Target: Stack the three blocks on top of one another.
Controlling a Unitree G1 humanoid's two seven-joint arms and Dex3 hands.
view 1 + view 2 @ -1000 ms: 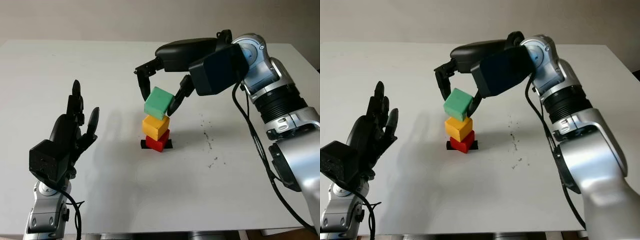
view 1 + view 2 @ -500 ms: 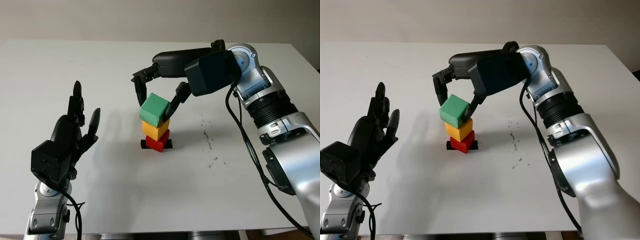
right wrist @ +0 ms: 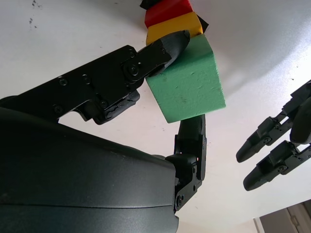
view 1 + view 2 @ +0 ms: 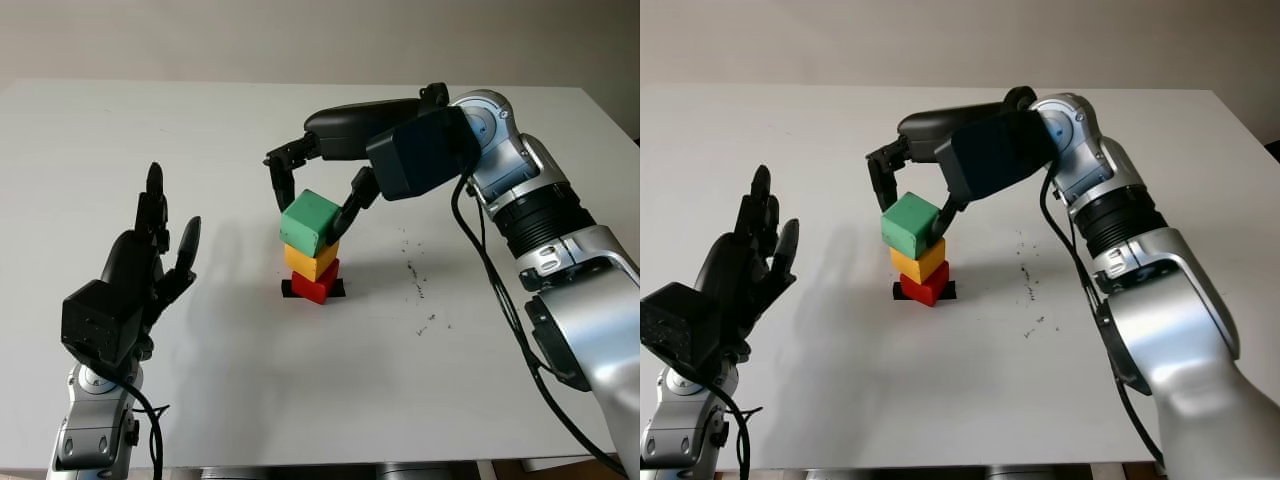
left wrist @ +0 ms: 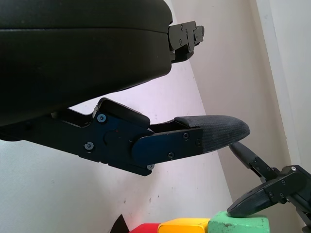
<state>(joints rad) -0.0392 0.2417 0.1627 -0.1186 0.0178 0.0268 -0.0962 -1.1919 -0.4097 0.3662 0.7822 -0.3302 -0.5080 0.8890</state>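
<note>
Two blocks are already stacked on the bench (image 4: 250,380): yellow (image 4: 312,259) on red (image 4: 317,285). The green block (image 4: 308,222) is pinched in the right hand's (image 4: 315,190) fingers (image 3: 165,46) and touches the yellow top; only release appears to remain. The left hand (image 4: 140,270) is held open, well apart.

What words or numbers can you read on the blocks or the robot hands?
None: no words, numbers or signs can be read.
The green block, yellow block and red block have plain faces.
The right robot hand and left robot hand carry no readable label.
</note>
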